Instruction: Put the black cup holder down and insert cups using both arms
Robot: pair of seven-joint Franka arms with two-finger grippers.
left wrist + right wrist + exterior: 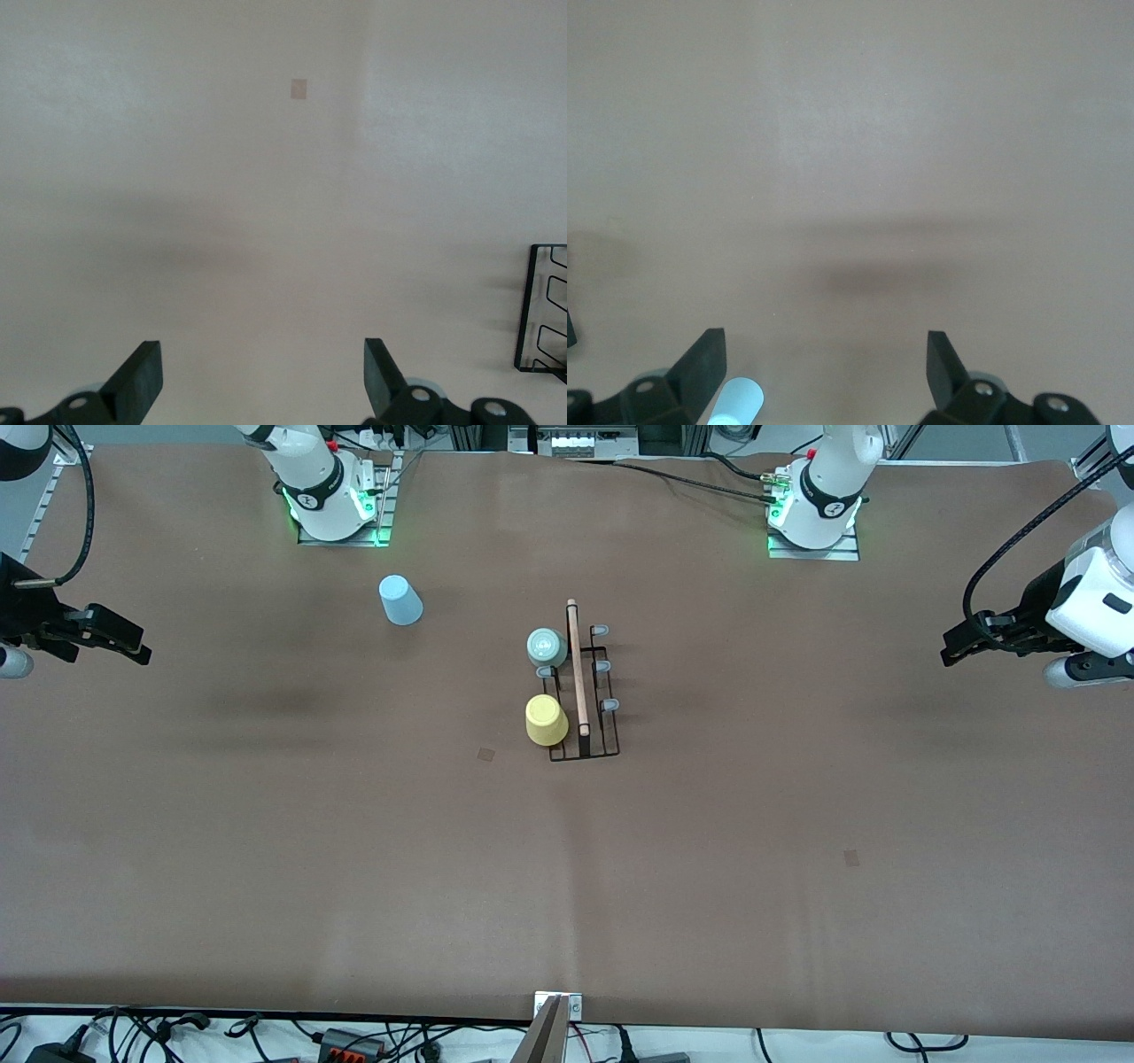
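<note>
Surface: brown table (pixel 354 850) | rack (pixel 585 691) mid-table | arms waiting

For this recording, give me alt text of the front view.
A black cup holder stands mid-table with a mint cup and a yellow cup on its pegs; a blue cup sits apart toward the right arm's base. Both tools, left and right, hang open at the table's ends.

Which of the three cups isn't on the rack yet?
The light blue cup. It sits alone on the table toward the right arm's end, while the mint green cup and yellow cup sit on the black cup holder.
</note>
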